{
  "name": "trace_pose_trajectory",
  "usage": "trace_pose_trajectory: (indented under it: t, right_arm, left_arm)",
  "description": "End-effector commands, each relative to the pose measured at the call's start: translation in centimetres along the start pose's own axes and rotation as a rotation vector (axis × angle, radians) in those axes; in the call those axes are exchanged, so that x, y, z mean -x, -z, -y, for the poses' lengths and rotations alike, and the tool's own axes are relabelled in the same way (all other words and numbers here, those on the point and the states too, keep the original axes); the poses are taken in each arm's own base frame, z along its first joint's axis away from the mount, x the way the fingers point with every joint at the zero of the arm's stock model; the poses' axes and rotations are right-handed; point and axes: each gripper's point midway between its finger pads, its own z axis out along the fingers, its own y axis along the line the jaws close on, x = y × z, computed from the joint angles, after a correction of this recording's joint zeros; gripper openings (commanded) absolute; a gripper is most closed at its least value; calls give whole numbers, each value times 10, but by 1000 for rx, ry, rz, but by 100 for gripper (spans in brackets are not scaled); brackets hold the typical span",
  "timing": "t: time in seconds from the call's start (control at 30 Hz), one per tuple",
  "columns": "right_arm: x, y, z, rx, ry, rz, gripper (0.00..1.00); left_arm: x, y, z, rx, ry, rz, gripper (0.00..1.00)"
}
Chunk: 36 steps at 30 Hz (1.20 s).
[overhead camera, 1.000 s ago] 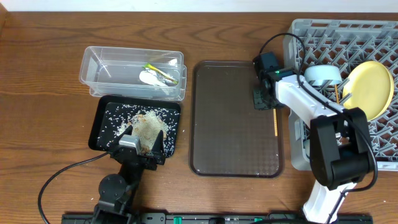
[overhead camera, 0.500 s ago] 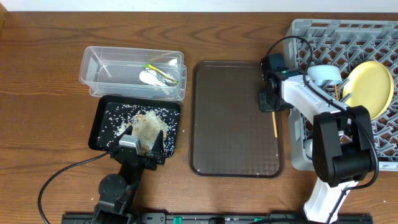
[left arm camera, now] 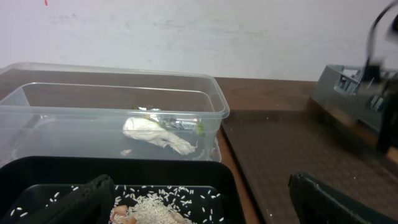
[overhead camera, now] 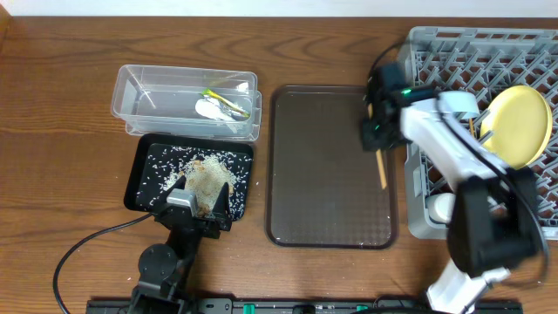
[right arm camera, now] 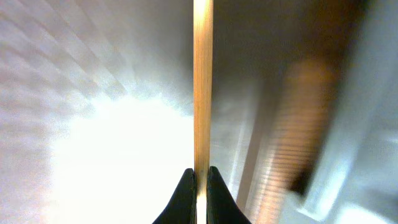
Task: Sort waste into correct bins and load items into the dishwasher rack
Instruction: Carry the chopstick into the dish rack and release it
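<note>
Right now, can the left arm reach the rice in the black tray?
Probably yes. The left gripper hangs open at the near edge of the black tray. The rice lies just ahead of its fingers, with nothing covering it.

Yellow plate (overhead camera: 519, 126), grey lattice rack (overhead camera: 488, 52), black tray (overhead camera: 132, 183) w/ white rice (overhead camera: 174, 157), tan chopstick (right arm camera: 203, 81).

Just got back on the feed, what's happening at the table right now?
The right gripper is shut on a chopstick, holding it over the right edge of the brown serving tray, beside the dishwasher rack. The rack already holds the yellow plate, light-blue bowl and white cup. The left gripper sits open over the black tray of rice and scraps. The wrapper and white scrap lie in the clear tub.
</note>
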Motion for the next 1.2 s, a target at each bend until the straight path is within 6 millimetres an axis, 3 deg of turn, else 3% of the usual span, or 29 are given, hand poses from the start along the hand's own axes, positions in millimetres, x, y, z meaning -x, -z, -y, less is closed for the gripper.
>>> trace_pose_trajectory:
  t: [0.0, 0.1, 0.2, 0.33, 0.5, 0.53, 0.63, 0.7, 0.83, 0.93, 1.03, 1.07, 1.1, 1.13, 1.17]
  right_arm:
    - [40, 84, 68, -166, -28, 242, 1]
    - [44, 113, 119, -271, -49, 313, 1]
    - [42, 121, 162, -324, -81, 329, 1]
    - [35, 107, 201, -356, -155, 296, 1]
    - [26, 81, 221, -362, -172, 224, 1]
    - [26, 79, 221, -352, -172, 223, 6]
    - [31, 83, 217, -332, -169, 247, 41]
    - [31, 91, 213, -329, -165, 260, 48]
    - [26, 124, 201, -313, -211, 318, 49]
    - [23, 160, 169, -200, -207, 406, 50]
    - [17, 206, 118, -20, -131, 523, 53]
    - [13, 220, 104, 22, -105, 557, 61]
    - [5, 240, 86, 74, -74, 599, 86]
    - [-1, 251, 75, 104, -57, 625, 99]
    - [-10, 266, 62, 141, -33, 655, 99]
  left_arm:
    - [-16, -1, -5, 17, -16, -49, 91]
    - [-16, -1, -5, 17, -16, -49, 91]
    - [-16, -1, -5, 17, -16, -49, 91]
    - [-16, -1, -5, 17, -16, -49, 91]
    - [-16, -1, -5, 17, -16, -49, 91]
    - [-16, -1, -5, 17, -16, -49, 91]
    - [-16, -1, -5, 17, -16, -49, 91]
    - [-16, -1, -5, 17, -16, -49, 91]
    - [-16, -1, -5, 17, -16, -49, 91]
    - [-16, -1, -5, 17, -16, -49, 91]
    - [-16, -1, -5, 17, -16, -49, 91]
    - [-16, -1, -5, 17, -16, -49, 91]
    - [-16, -1, -5, 17, -16, -49, 91]
    - [-16, -1, -5, 17, -16, -49, 91]
    - [-16, -1, -5, 17, -16, -49, 91]
